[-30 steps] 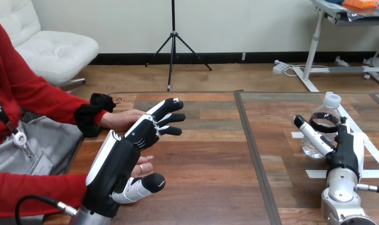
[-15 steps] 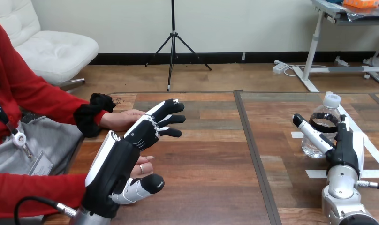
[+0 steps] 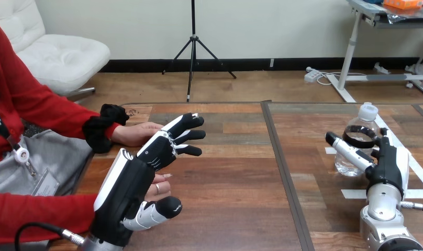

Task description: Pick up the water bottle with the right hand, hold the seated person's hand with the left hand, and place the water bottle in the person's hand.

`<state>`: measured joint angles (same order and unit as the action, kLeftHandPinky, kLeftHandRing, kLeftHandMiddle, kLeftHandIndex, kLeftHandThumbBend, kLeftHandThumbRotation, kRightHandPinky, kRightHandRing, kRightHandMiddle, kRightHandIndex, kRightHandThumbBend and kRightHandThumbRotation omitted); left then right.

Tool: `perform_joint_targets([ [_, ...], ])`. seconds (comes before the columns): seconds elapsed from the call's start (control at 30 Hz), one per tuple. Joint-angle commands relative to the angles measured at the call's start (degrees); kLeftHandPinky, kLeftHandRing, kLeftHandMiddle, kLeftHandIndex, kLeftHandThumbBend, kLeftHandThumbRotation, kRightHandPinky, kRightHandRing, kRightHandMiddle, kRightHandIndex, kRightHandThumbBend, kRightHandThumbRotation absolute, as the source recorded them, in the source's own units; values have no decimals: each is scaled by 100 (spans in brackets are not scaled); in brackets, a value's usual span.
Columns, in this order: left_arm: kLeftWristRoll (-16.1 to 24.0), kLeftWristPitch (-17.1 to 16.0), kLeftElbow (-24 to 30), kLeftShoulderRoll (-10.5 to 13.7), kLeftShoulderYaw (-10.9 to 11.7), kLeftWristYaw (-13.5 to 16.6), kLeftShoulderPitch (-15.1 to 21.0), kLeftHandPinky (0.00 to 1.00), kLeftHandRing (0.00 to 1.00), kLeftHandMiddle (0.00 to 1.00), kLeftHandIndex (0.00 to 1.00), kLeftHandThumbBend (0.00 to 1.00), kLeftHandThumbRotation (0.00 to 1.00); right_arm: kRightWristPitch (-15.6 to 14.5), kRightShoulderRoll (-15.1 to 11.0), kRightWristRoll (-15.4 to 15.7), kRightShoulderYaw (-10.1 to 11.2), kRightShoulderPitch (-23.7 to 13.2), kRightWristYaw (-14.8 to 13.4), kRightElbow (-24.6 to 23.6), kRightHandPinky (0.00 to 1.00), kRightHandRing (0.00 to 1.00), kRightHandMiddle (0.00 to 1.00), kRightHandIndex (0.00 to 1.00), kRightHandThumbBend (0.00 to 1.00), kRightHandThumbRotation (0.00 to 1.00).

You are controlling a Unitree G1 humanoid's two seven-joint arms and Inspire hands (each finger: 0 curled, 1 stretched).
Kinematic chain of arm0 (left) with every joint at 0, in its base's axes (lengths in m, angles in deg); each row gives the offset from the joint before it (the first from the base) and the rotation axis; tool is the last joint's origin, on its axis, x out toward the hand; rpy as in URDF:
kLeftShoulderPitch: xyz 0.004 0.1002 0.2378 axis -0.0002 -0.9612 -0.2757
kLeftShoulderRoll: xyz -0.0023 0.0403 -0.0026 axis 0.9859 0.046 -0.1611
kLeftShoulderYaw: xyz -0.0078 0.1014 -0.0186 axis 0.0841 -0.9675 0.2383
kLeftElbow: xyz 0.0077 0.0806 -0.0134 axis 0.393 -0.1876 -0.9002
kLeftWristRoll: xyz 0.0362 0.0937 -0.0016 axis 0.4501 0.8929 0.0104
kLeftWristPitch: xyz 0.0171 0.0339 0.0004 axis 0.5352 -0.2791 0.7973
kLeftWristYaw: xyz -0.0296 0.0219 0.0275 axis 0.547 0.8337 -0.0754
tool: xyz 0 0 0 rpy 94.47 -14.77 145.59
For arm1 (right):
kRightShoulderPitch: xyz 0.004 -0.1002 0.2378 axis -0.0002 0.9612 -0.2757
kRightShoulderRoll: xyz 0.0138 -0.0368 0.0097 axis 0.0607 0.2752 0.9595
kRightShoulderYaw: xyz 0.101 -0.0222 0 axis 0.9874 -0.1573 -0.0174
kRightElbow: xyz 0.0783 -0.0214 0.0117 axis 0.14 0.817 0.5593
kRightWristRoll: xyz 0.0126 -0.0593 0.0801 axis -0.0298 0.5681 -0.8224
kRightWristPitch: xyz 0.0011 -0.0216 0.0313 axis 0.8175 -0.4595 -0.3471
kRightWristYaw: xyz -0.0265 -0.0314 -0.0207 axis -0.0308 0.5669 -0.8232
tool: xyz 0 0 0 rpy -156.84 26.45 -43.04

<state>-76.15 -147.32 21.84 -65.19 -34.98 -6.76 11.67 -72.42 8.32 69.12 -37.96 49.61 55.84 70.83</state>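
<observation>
Progress looks early, judging from the head view.

At the view's right, your right hand (image 3: 386,164) is open at the water bottle (image 3: 345,166): the thumb lies across its near side. The water bottle stands upright on the table (image 3: 235,178), and neither the grasp nor the lift is yet done.

At the view's left, your left hand (image 3: 141,178) is spread, its fingers (image 3: 186,135) straight and its thumb held apart below. It sits between the person's nearer hand (image 3: 161,187), whose fingertips show in the gap between the palm and the thumb, and the person's farther hand (image 3: 138,133), which rests just behind the straight fingers. You cannot tell whether it touches either one, and nothing curls round either, so the hold on the person's hand is not yet made.

By that judgement, you have left the hold, the grasp, the lift, the carry across the table, well apart as the two sides are, and the placing.
</observation>
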Motion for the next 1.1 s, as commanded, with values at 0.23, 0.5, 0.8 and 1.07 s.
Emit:
perform_joint_targets([
  [0.23, -161, 55, 428, -3, -35, -54, 34, 72, 83, 88, 87, 100, 81, 133, -25, -323, 315, -620, -20, -8, 61, 68, 74, 79, 98, 2],
  [0.5, -131, 122, 629, -20, -26, -18, -90, 72, 83, 88, 87, 100, 81, -63, -30, -354, 360, -660, -227, 10, 49, 53, 55, 57, 96, 0],
  [0.8, -390, 285, 881, -37, -90, -141, -230, 72, 82, 87, 86, 100, 78, -95, -41, -374, 396, -656, -195, 3, 41, 43, 42, 37, 92, 0],
  [1.07, -551, 113, 803, -74, -105, -287, -187, 71, 81, 86, 86, 100, 79, -104, -7, -479, 488, -658, -109, -7, 35, 38, 38, 31, 89, 0],
])
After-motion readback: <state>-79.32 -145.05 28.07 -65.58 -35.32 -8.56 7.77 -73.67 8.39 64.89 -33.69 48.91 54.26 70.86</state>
